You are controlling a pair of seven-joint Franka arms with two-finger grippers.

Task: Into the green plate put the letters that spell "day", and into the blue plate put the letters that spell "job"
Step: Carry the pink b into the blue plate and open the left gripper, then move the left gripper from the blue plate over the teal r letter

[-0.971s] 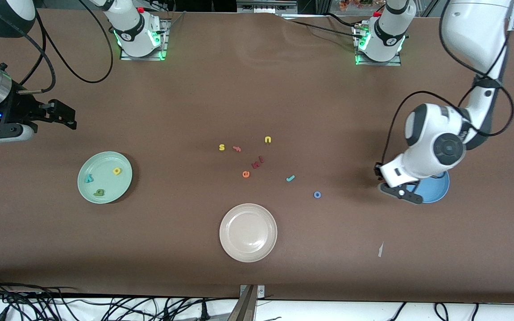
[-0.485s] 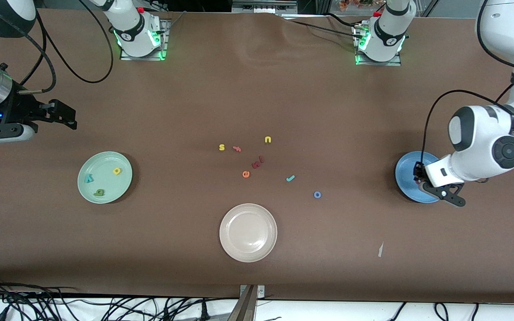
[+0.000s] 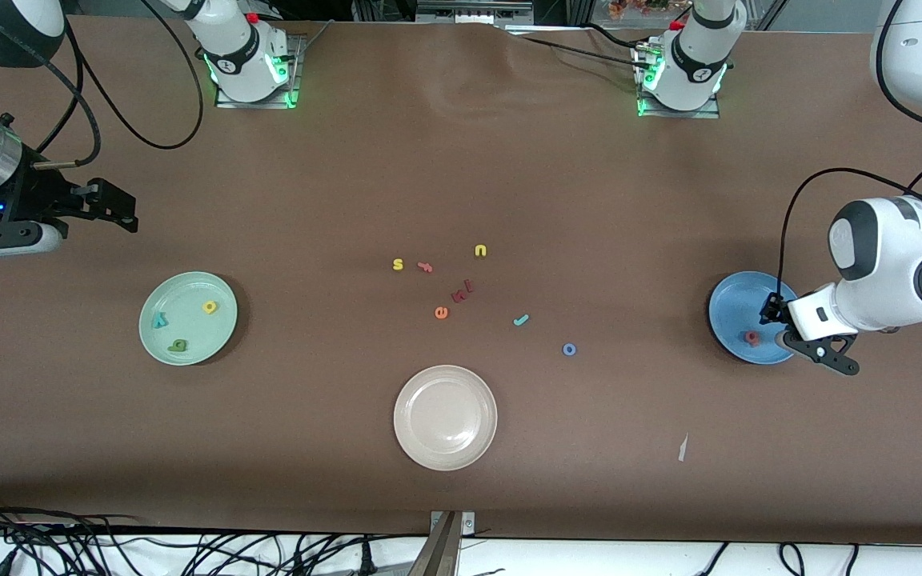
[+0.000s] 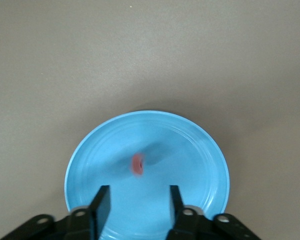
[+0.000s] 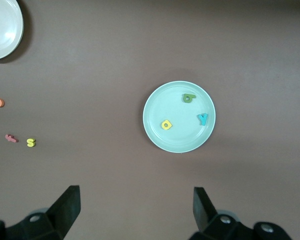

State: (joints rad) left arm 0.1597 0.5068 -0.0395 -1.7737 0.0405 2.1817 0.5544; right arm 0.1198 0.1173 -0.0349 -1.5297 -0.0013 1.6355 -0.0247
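Observation:
The blue plate [image 3: 737,308] [image 4: 190,155] sits toward the left arm's end of the table, and a salmon-red round-bowled letter [image 3: 751,338] [image 4: 138,164] lies in it. My left gripper [image 3: 785,328] [image 4: 138,199] hangs open over the plate's edge, clear of the letter. The teal j [image 3: 520,321] and blue o [image 3: 569,350] lie on the table mid-way along. The green plate [image 3: 189,288] [image 5: 180,141] holds a yellow letter [image 3: 210,306] [image 5: 166,124], a dark green letter [image 3: 179,346] [image 5: 188,98] and a teal y [image 3: 159,321] [image 5: 203,118]. My right gripper [image 3: 126,212] [image 5: 135,200] waits open above the table beside the green plate.
A beige-white plate [image 3: 445,448] stands nearer the front camera than the loose letters. A yellow s [image 3: 398,265], salmon f [image 3: 425,267], yellow u [image 3: 480,251], dark red letters [image 3: 463,292] and an orange e [image 3: 441,313] lie mid-table. A paper scrap [image 3: 682,448] lies nearby.
My left gripper has swung toward the left arm's end of the table, uncovering the blue plate, and has opened. The salmon-red letter now lies in the plate. The right arm has stayed still.

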